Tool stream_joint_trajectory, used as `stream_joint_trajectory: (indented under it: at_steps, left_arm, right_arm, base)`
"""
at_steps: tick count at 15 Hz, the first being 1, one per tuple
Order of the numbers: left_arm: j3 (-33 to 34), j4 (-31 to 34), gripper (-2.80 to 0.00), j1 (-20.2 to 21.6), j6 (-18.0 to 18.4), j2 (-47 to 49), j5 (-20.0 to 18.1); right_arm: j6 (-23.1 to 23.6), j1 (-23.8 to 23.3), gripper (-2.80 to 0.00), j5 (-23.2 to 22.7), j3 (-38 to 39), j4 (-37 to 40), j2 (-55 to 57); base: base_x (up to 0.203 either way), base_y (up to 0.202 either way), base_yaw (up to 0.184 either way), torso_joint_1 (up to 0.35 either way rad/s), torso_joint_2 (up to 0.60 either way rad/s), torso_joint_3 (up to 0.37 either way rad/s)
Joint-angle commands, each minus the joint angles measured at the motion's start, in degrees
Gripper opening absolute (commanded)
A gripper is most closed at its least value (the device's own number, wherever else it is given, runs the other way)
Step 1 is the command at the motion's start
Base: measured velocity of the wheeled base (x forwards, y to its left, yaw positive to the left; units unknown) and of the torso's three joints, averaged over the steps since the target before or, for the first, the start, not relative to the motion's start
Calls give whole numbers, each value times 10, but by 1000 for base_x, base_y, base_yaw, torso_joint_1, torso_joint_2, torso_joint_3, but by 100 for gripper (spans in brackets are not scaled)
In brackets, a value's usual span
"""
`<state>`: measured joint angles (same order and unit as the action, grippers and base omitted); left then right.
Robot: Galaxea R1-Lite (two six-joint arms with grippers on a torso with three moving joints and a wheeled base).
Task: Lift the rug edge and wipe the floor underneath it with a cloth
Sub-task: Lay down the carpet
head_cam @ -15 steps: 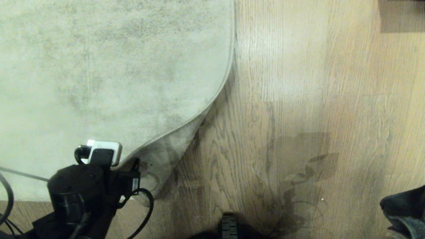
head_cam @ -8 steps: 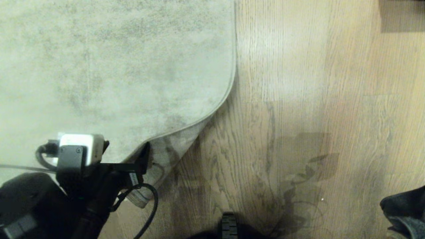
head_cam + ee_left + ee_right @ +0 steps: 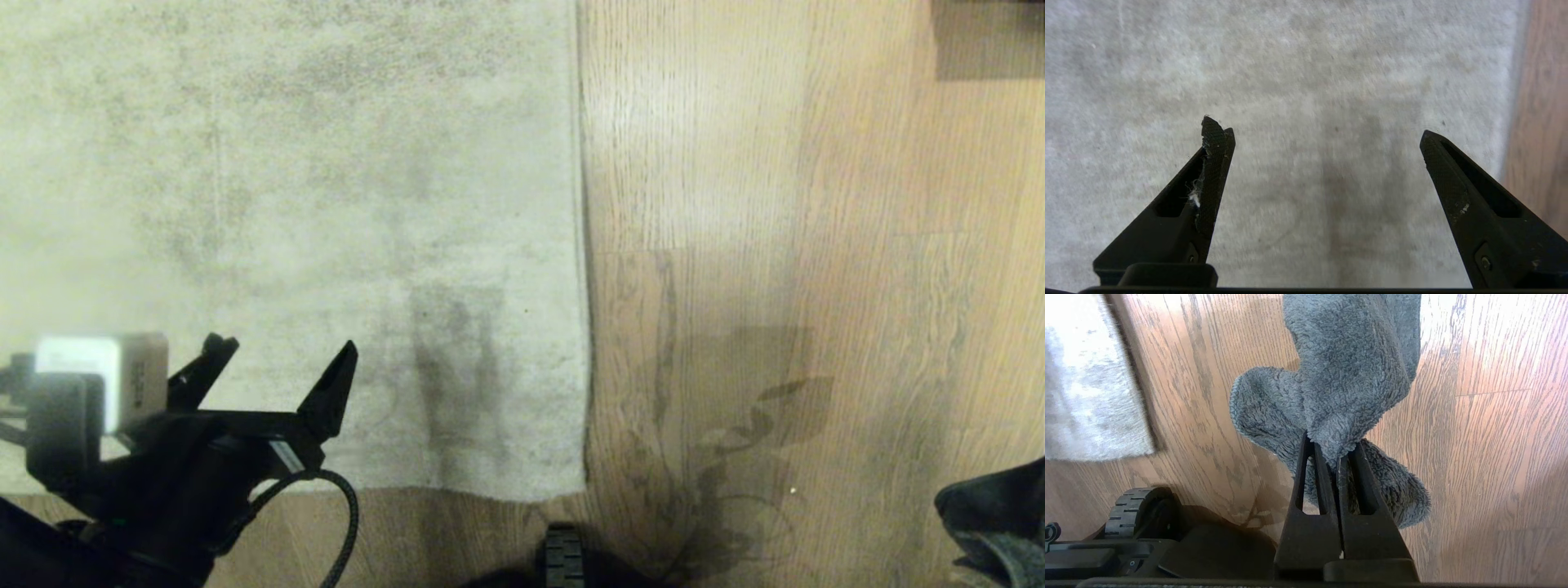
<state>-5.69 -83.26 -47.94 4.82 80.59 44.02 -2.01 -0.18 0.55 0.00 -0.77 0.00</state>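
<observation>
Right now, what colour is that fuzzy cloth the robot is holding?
Dark grey-teal. The cloth shows best in the right wrist view.

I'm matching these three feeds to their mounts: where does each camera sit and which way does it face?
Head view: on the head, looking down at the rug edge and floor; open left gripper shows.
Left wrist view: behind the left gripper, facing the rug.
Right wrist view: behind the right gripper, shut on the cloth, above floor; the base's wheel shows.
All share the rug's border.

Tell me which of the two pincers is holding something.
The right pincer: it is shut on the grey fuzzy cloth above the floor. The left pincer gapes open and empty over the rug.
</observation>
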Motion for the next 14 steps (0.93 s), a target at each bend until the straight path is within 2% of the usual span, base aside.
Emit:
stream_joint_trajectory:
  at_steps: [1,2,3,7,10,14]
  left_arm:
    - [26,-10,0,-12,-2,-8,3]
    - [36,-11,-280,-24,-8,-8,3]
    - [47,-10,-280,-42,-14,-9,3]
    - [57,32,-280,-56,-15,28,-8]
    - [57,76,-280,-64,-12,94,-72]
    - [54,81,-280,-57,-27,212,-153]
  right_arm:
    - [0,0,-280,0,0,0,1]
    - [0,0,-280,0,0,0,0]
    - [0,0,-280,0,0,0,1]
    - [0,0,-280,0,0,0,1]
    - [0,0,-280,0,0,0,1]
    - [0,0,-280,0,0,0,1]
  base:
    - [0,0,0,0,0,0]
    - [0,0,0,0,0,0]
    - [0,0,0,0,0,0]
    - [0,0,0,0,0,0]
    - [0,0,0,0,0,0]
    - [0,0,0,0,0,0]
